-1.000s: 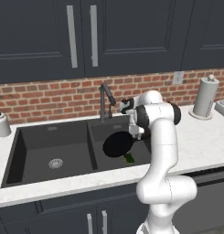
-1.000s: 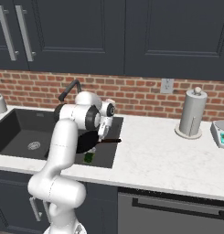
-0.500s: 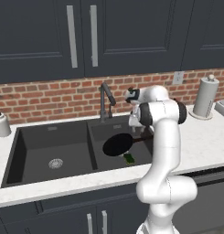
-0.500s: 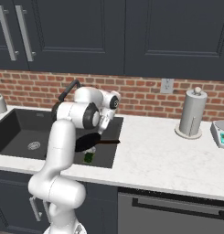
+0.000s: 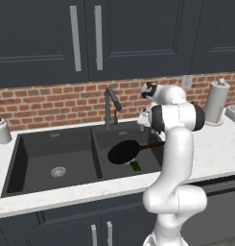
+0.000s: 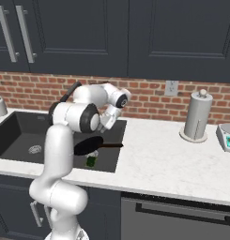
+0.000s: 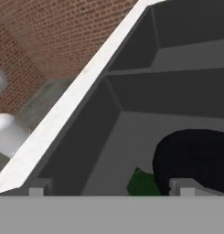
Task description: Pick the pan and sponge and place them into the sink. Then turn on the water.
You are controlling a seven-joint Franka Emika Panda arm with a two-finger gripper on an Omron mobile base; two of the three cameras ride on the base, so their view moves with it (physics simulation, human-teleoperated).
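Observation:
The black pan lies in the right basin of the dark sink. Its thin handle points right, over the basin's edge. The green sponge rests on the basin floor just in front of the pan. My gripper hangs open above the right basin's back right corner, with nothing between its fingers. The dark gooseneck faucet stands behind the divider, and I see no stream of water from it.
A white soap dispenser stands left of the sink. On the counter to the right are a paper towel roll and a small scale. A brick wall and dark cabinets rise behind.
My hand has lifted up and away from the pan's handle toward the back wall. The pan and sponge stay in the right basin.

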